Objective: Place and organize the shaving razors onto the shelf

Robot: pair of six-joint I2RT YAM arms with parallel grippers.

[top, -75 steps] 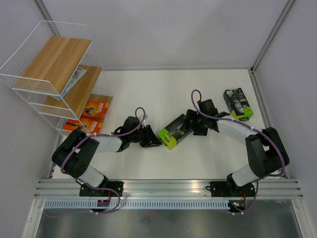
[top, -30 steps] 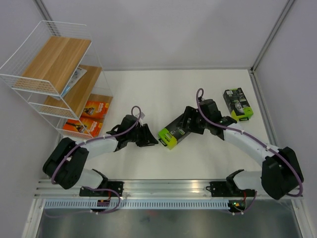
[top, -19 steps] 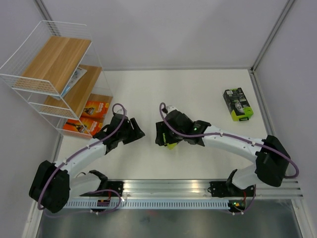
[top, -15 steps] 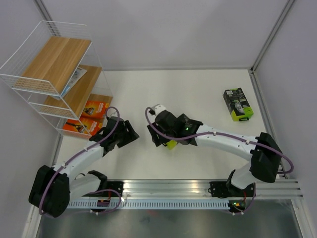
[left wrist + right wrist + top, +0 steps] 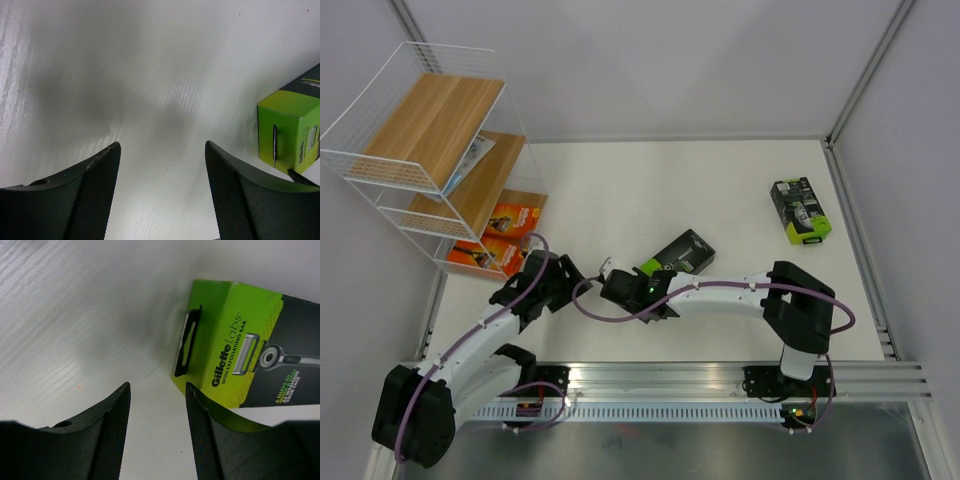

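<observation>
A black razor box with a lime-green end lies flat on the table, held by nothing. My right gripper hovers just near-left of it, open, with bare table between its fingers; in the right wrist view the box lies just beyond the right finger, off the gripper. My left gripper is open over bare table, and the box's green end shows at the right. A second black and green box lies far right. The shelf holds two orange boxes and a white-blue pack.
The shelf's white wire front stands just left of my left arm. Grey walls close in the table at the back and the right, and a metal rail runs along the near edge.
My right arm has swung left and folded back toward the near edge, leaving the black and green box uncovered on the table. My left gripper has drawn back toward the near left.
</observation>
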